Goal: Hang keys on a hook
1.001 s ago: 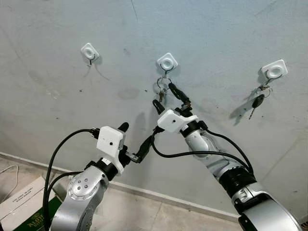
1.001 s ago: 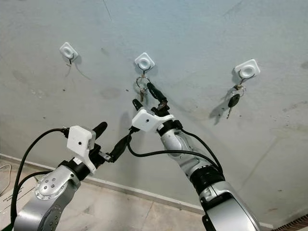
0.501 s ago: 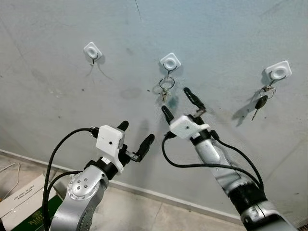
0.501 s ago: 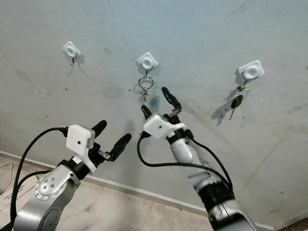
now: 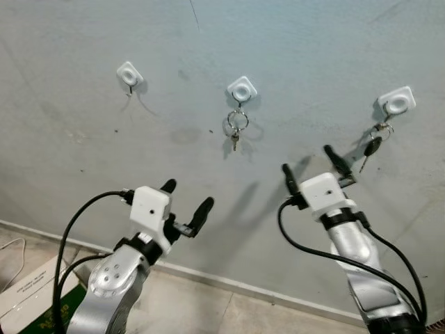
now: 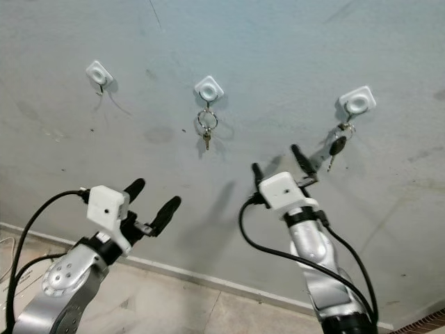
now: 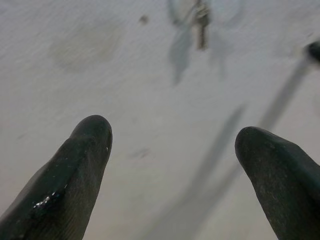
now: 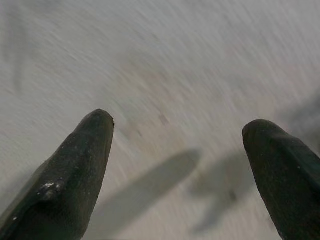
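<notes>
Nearest, low at the left edge of the head views, a cardboard box [image 5: 28,289] lies on the tiled floor [image 5: 201,306]. Above it the left claw [image 5: 185,203] is raised toward the wall with its two black fingers [image 7: 75,170] spread wide and nothing between them. The right claw [image 5: 309,165] is up too, fingers wide apart and empty, pointing at the bare wall [image 5: 313,56].

On the wall sit three white hooks. The middle hook [image 5: 242,90] carries the keys [image 5: 236,125], which hang straight down from a ring, long axis vertical, so the task looks done. The left hook [image 5: 129,74] is bare, and the right hook [image 5: 396,103] holds a black car key [image 5: 371,147].

The keys lie up and to the left of the right claw, well apart from it, and up and to the right of the left claw. Neither claw touches them. Any further move would likely be both arms lowering away.
</notes>
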Robot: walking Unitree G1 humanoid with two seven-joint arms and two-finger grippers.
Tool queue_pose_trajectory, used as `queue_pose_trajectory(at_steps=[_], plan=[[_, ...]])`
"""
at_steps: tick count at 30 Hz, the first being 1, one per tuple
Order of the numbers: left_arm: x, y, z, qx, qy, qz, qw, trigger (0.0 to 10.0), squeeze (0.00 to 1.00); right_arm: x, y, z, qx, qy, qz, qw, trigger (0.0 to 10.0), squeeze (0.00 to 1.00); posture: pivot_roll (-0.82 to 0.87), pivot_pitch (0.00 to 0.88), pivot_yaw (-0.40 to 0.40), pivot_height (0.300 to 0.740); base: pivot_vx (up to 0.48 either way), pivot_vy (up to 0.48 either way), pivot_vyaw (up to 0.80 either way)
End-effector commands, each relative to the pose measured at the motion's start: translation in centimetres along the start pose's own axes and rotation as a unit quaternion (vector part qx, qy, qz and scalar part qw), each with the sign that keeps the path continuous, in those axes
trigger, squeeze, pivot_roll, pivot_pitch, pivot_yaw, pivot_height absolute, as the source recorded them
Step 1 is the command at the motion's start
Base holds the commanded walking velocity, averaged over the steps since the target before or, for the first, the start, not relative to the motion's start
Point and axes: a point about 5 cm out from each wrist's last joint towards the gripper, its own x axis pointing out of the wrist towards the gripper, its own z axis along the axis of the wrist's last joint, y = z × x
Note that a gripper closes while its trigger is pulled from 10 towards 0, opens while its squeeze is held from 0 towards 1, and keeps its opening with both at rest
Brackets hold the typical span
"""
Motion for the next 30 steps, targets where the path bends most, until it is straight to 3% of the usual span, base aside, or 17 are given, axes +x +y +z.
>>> queue_pose_trajectory(at_steps=[1, 3, 8, 12, 13, 14, 22, 30], plan=[[-0.4, 0.6, -0.2, 0.011, 0.007, 0.016, 1.0, 10.0, 0.0, -0.2, -0.4, 0.4, 0.037, 0.006, -0.004, 0.999, 10.0, 1.0, 0.05, 0.0, 0.033, 0.74, 0.0, 0.0, 0.0], [-0.6, 0.8, -0.3, 0.016, 0.012, 0.025, 0.999, 10.0, 0.0, -0.5, -0.4, 0.4, 0.05, 0.014, -0.003, 0.999, 10.0, 1.0, 0.05, 0.0, 0.033, 0.74, 0.0, 0.0, 0.0], [-0.9, 1.5, -0.7, 0.013, 0.025, 0.047, 0.998, 10.0, 0.0, -2.4, 1.2, 0.4, 0.117, 0.045, 0.053, 0.991, 10.0, 1.0, 0.04, 0.0, 0.032, 0.74, 0.0, 0.0, 0.0], [-1.2, 1.5, -1.0, 0.009, 0.03, 0.045, 0.998, 10.0, 0.0, -4.1, 1.9, 0.3, 0.123, 0.064, 0.077, 0.987, 10.0, 1.0, 0.03, 0.0, 0.034, 0.74, 0.0, 0.0, 0.0], [-1.5, 1.5, -1.2, 0.008, 0.035, 0.047, 0.998, 10.0, 0.0, -4.6, 2.1, 0.2, 0.129, 0.076, 0.085, 0.985, 10.0, 0.73, 0.03, 0.0, 0.035, 0.74, 0.0, 0.0, 0.0], [-1.6, 1.6, -1.4, 0.005, 0.038, 0.049, 0.998, 10.0, 0.0, -4.8, 2.2, 0.1, 0.128, 0.08, 0.088, 0.985, 10.0, 0.0, 0.03, 0.0, 0.035, 0.74, 0.0, 0.0, 0.0], [-1.5, 1.7, -1.6, -0.005, 0.045, 0.051, 0.998, 10.0, 0.0, -4.8, 2.1, 0.2, 0.132, 0.096, 0.1, 0.982, 10.0, 0.0, 0.02, 0.0, 0.038, 0.74, 0.0, 0.0, 0.0], [-1.4, 1.6, -1.5, -0.006, 0.044, 0.05, 0.998, 10.0, 0.0, -4.4, 2.3, 0.7, 0.123, 0.091, 0.118, 0.981, 10.0, 0.0, 0.02, 0.0, 0.032, 0.74, 0.0, 0.397, 0.0]])
